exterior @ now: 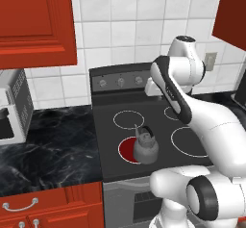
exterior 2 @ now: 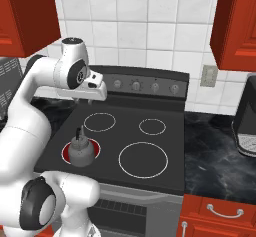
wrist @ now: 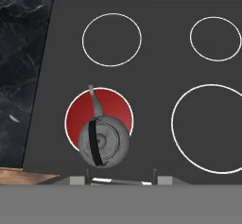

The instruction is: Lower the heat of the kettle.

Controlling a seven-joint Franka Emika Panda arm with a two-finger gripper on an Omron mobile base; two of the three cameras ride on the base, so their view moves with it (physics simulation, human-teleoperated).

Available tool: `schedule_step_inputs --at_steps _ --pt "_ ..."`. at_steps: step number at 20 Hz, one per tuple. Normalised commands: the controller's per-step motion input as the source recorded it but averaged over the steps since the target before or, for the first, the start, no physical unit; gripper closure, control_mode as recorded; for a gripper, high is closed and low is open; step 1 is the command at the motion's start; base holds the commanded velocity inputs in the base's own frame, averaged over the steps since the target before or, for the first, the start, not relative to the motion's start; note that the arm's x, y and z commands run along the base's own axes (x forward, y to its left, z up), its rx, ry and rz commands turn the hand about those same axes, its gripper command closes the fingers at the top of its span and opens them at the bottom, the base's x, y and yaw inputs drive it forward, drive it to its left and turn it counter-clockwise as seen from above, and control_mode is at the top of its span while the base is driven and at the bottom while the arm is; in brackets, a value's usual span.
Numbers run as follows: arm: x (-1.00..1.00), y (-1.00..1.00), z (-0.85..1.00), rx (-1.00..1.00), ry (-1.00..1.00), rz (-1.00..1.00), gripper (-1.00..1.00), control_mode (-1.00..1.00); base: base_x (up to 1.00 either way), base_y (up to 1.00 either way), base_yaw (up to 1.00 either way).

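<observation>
Since the kettle (exterior: 146, 146) sits on the glowing red front-left burner (exterior: 127, 149), we judge the step in hand to be reaching for the kettle. We count 4 knobs (exterior 2: 135, 85) on the back control panel, and we cannot tell from here which one governs the red ring. The gripper (exterior 2: 98, 89) hangs above the stove's rear-left corner, close to the panel; its fingers are spread. We would approach the kettle squarely and pinch it centred. The kettle stands upright, lid on; what it contains is hidden.
</observation>
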Motion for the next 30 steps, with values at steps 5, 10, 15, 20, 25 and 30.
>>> schedule_step_inputs --at_steps 5,10,15,20,25,30 --pt "-0.02 0.00 0.00 0.01 -0.01 0.00 -1.00 -1.00 0.00 0.00 0.00" --pt "-0.12 0.25 -0.08 -0.06 -0.02 0.00 -1.00 -1.00 0.00 0.00 0.00" --pt "0.23 0.96 -0.05 -0.25 -0.03 0.17 -1.00 -1.00 0.00 0.00 0.00" --pt "0.29 0.99 0.00 -0.39 0.01 0.20 -1.00 -1.00 0.00 0.00 0.00" --pt "0.11 0.28 -0.19 -0.13 0.00 0.10 -1.00 -1.00 0.00 0.00 0.00" --pt "0.49 0.06 -0.09 0.00 -0.01 0.02 -1.00 -1.00 0.00 0.00 0.00"
